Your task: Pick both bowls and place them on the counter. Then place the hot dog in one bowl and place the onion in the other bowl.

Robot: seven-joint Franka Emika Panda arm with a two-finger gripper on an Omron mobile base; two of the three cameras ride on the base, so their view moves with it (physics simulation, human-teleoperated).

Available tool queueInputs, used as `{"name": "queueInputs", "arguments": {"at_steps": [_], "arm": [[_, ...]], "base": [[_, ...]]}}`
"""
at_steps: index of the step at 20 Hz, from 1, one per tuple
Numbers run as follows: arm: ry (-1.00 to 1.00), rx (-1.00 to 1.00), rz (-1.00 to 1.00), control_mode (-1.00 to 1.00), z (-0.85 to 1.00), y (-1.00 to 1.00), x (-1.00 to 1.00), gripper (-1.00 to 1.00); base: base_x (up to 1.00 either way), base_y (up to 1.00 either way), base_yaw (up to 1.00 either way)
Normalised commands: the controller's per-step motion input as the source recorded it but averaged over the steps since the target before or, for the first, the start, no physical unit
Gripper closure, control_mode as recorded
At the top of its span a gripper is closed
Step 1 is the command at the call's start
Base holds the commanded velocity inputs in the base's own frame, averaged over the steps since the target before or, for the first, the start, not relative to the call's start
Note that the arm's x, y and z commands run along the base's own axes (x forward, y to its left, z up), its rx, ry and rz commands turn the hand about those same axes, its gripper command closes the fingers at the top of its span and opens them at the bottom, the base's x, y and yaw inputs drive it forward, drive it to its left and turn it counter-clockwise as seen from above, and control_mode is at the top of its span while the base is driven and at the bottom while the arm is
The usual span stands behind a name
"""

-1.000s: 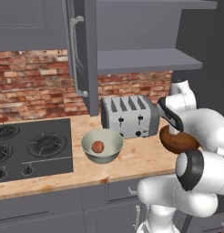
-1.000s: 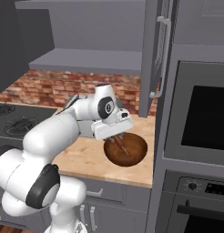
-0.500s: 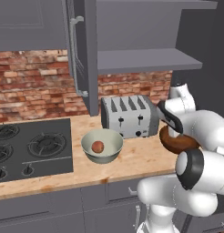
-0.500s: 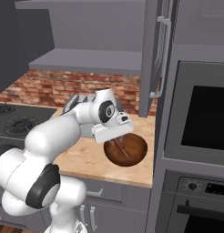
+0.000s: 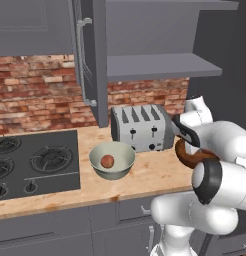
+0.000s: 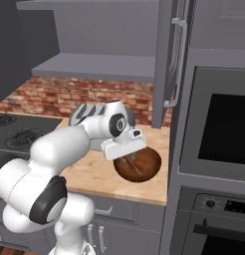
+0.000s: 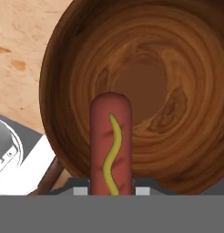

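- The gripper [image 6: 130,160] is clamped on the hot dog [image 7: 110,144], end hanging inside the brown bowl [image 7: 145,86]; the hand view shows its mustard line.
- Brown bowl sits near the counter [image 5: 150,175] right edge.
- Onion [image 5: 107,160] lies in the grey-green bowl [image 5: 112,160], mid-counter.
- Nothing on the counter has visibly shifted since earlier.

The brown bowl [image 7: 145,86] looks like glossy wood with ring grain. The hot dog [image 7: 110,145] is smooth and matt, with a yellow line. The bench [image 5: 145,175] is light wood-grain. The toaster [image 5: 141,127] is brushed metal. The green bowl [image 5: 112,161] at centre looks smooth.
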Motion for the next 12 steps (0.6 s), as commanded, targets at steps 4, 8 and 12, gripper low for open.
{"name": "queueInputs", "arguments": {"at_steps": [4,8,12], "arm": [[0.08,-0.03,0.00,-1.00,-0.11,-0.06,0.00,1.00],[0.09,-0.01,0.00,-1.00,-0.07,-0.03,0.00,1.00],[0.08,0.00,0.00,-1.00,-0.03,0.00,0.00,1.00]], "base": [[0.00,0.00,0.00],[0.00,0.00,0.00],[0.00,0.00,0.00]]}}
